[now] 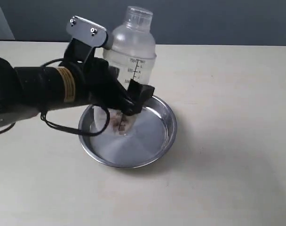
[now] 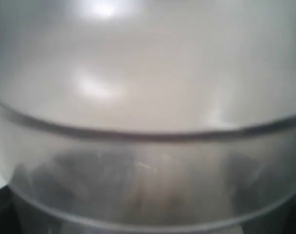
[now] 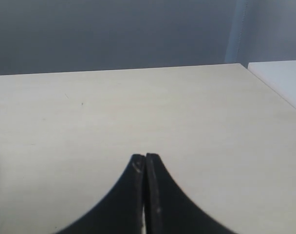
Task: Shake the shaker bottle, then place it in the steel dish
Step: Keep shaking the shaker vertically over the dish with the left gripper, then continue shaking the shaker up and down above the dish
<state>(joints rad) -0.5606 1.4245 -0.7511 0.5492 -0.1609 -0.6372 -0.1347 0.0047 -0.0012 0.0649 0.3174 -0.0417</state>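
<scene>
Exterior view, left claw [image 1: 133,94] gripping shaker bottle [image 1: 131,47], over steel dish [image 1: 147,141]

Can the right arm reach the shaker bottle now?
Probably yes: the left claw grips the shaker bottle from the left, leaving its right side free. The right claw is shut and must open first.

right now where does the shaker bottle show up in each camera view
Exterior view: the shaker bottle is upper centre, gripped by the left end effector, its base held above the steel dish.
Left wrist view: it fills the whole picture, close and blurred.
Right wrist view: not in it, only the shut right end effector.
Shared landmark: the beige table, seen in the exterior and right wrist views.
</scene>
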